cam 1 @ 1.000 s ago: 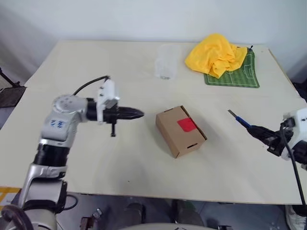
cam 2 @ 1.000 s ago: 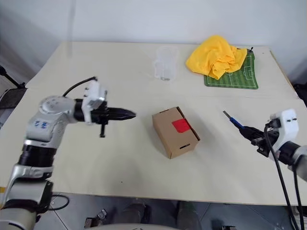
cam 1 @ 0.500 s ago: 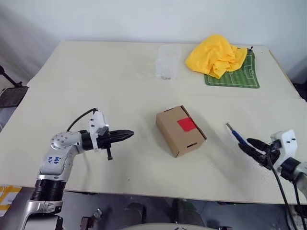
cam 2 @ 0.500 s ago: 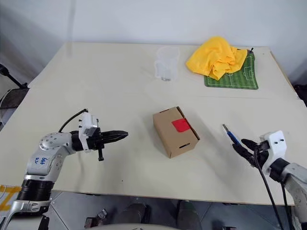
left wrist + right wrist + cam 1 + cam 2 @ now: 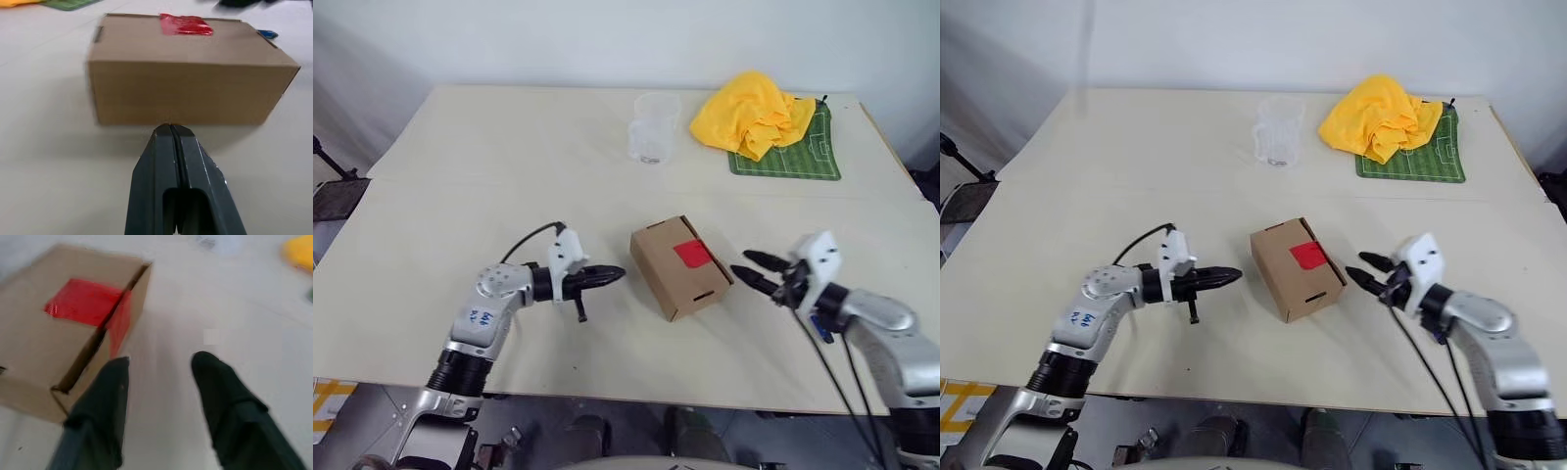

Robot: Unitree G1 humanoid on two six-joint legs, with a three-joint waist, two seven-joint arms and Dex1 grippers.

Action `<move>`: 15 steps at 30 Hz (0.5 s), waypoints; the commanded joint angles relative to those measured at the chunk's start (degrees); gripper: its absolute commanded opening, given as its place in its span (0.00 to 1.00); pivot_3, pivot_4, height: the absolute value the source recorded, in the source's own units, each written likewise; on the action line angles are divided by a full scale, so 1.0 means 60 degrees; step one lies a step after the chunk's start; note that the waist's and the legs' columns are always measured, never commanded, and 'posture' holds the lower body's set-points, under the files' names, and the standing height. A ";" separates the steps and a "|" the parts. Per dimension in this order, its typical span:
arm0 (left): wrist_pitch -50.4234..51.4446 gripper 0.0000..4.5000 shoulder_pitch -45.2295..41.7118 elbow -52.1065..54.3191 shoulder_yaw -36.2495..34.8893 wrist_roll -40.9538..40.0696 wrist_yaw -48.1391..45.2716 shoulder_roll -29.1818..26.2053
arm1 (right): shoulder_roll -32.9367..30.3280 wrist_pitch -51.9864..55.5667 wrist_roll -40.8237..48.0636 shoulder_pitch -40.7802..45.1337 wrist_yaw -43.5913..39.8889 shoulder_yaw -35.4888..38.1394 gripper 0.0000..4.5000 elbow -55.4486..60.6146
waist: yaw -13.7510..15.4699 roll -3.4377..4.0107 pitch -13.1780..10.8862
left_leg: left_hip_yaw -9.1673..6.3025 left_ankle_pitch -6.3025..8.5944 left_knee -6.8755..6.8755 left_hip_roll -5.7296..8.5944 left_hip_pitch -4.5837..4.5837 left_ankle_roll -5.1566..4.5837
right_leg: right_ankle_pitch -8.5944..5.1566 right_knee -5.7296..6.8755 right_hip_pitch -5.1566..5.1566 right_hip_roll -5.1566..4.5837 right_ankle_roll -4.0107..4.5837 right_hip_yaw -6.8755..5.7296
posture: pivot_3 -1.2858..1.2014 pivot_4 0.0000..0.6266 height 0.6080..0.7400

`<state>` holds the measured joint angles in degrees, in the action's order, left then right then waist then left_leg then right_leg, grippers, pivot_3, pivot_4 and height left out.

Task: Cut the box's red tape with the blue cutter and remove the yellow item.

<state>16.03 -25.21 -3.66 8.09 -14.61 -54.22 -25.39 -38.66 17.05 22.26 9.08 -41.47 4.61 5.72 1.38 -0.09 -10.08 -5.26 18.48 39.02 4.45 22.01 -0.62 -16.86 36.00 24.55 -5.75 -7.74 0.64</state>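
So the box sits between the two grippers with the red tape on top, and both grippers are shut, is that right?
Not quite. The box does sit between them with the red tape on top, and the left gripper is shut, but the right gripper is open: the right wrist view shows its fingers apart.

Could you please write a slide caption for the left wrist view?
Shut left gripper points at the side of the small brown cardboard box with its red tape patch on top.

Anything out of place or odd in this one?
Yes: the blue cutter lies on the table just beyond the box, partly under the right arm, while the right gripper hangs open and empty beside the box. The red tape looks cut.
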 commanded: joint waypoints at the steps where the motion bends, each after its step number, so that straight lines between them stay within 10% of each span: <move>1: 0.0169 0.00 -0.0380 -0.0279 0.0270 0.0242 0.0237 0.0275 | 0.0270 -0.1134 -0.1242 0.0509 0.0114 -0.0703 0.16 -0.0774 | -0.0009 0.0000 0.0000 | -0.0001 0.0000 0.0000 0.0001 0.0007 -0.0001 | 0.0000 0.0000 0.0005 0.0000 0.0000 -0.0001 | 0.52 0.24 1.00; 3: 0.0212 0.00 -0.0608 -0.0503 0.0402 0.0369 0.0395 0.0520 | 0.0558 -0.1346 -0.1520 0.0706 0.0024 -0.1098 0.01 -0.0884 | -0.0017 0.0000 0.0000 | 0.0000 0.0000 0.0001 0.0000 0.0009 0.0000 | 0.0000 -0.0002 0.0009 0.0003 0.0000 -0.0004 | 0.52 0.24 1.00; 15: 0.1253 0.00 -0.0754 -0.0474 0.0271 0.0391 0.0849 0.0568 | 0.0810 0.1865 -0.0982 0.0268 -0.0022 -0.1605 0.01 0.2355 | -0.0019 0.0000 0.0000 | -0.0006 -0.0001 0.0006 -0.0005 0.0009 0.0005 | 0.0000 -0.0001 0.0008 0.0009 0.0000 -0.0003 | 0.52 0.24 1.00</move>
<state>23.33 -30.44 -9.28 9.93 -11.72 -48.75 -21.66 -34.34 26.35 14.85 10.32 -42.49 -5.09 15.80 1.26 -0.09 -10.08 -5.30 18.48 39.06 4.42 22.07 -0.59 -16.86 36.00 24.59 -5.70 -7.74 0.63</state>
